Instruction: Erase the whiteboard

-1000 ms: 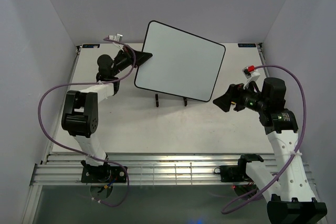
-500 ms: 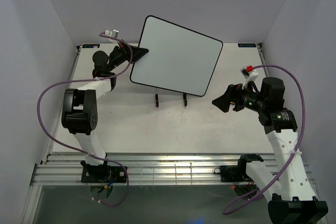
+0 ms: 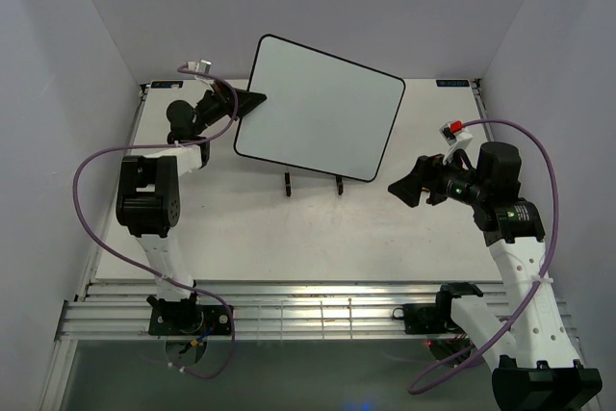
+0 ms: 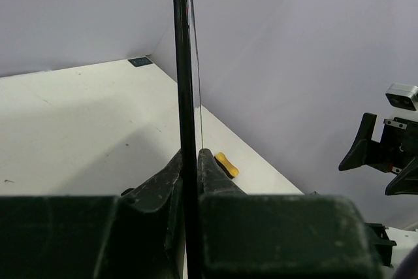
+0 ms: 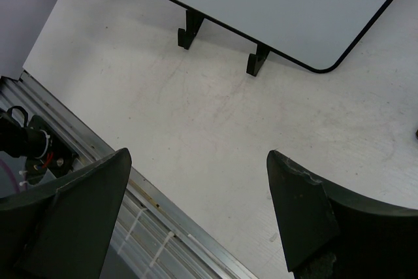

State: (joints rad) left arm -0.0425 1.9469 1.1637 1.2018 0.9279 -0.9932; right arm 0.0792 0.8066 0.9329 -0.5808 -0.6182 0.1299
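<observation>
Now, left hand (image 4: 189,181): pinching the left edge of the whiteboard (image 3: 318,108), fingers clamping tight on its thin black frame.
Whiteboard: standing tilted, white face turning toward the arms, lower edge sitting over the black wire stand (image 3: 311,183).
Yellow eraser (image 4: 226,164): lying on the surface (image 3: 289,228) beyond the left hand, close beside the board's edge.
Right hand (image 3: 399,187): hovering spread wide, holding nothing, near the board's lower right corner.
</observation>
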